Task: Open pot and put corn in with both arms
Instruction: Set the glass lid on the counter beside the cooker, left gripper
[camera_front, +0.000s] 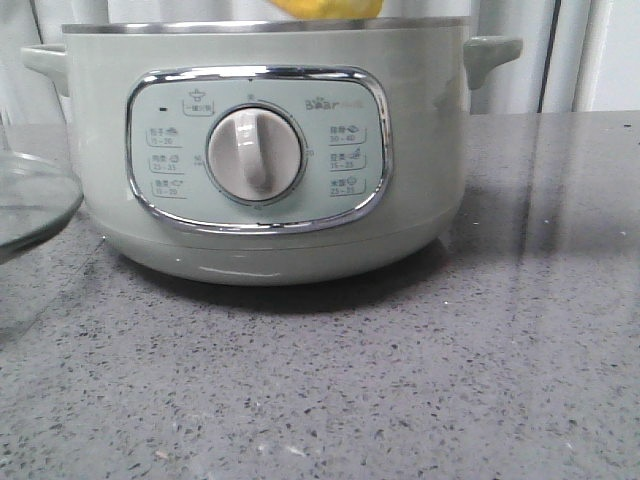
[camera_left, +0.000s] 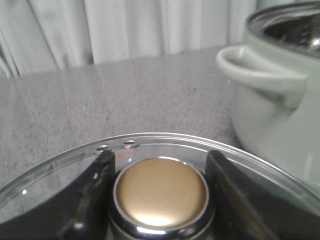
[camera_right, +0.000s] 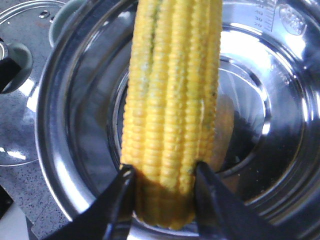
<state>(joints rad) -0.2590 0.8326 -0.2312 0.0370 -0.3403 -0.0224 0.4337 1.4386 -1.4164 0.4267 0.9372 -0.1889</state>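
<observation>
Pot (camera_front: 265, 150) sits mid-counter (camera_front: 400, 380), lid off, dial panel facing the front camera, steel rim exposed. Speckled grey counter, pale curtain behind.

Right pincer (camera_right: 160, 197): closed on the corn (camera_right: 172, 100), one dark finger (camera_right: 120, 205) on each side of the cob near its lower end. No gap visible between fingers and kernels. The wrist camera looks straight down into the pot's steel bowl (camera_right: 260, 165), so the arm is above the open pot with the pincer pointing down. The cob runs lengthwise up the wrist view over the middle of the bowl; its reflection shows on the bowl floor. Can't tell whether it touches the bottom. In the front view only a yellow sliver of corn (camera_front: 330, 8) shows above the rim, right of centre, cut off by the frame edge.

Left pincer (camera_left: 160, 200): closed on the gold-topped lid knob (camera_left: 161, 192), a finger (camera_left: 97, 190) pressed against each side. Glass lid (camera_left: 150, 142) is level under the pincer, just beside the pot's left handle (camera_left: 260, 72). In the front view the lid edge (camera_front: 40, 205) shows at the left border, close to the pot wall and low near the counter; can't tell if it's resting on it. In the right wrist view the lid (camera_right: 22, 75) lies next to the pot's rim.
</observation>
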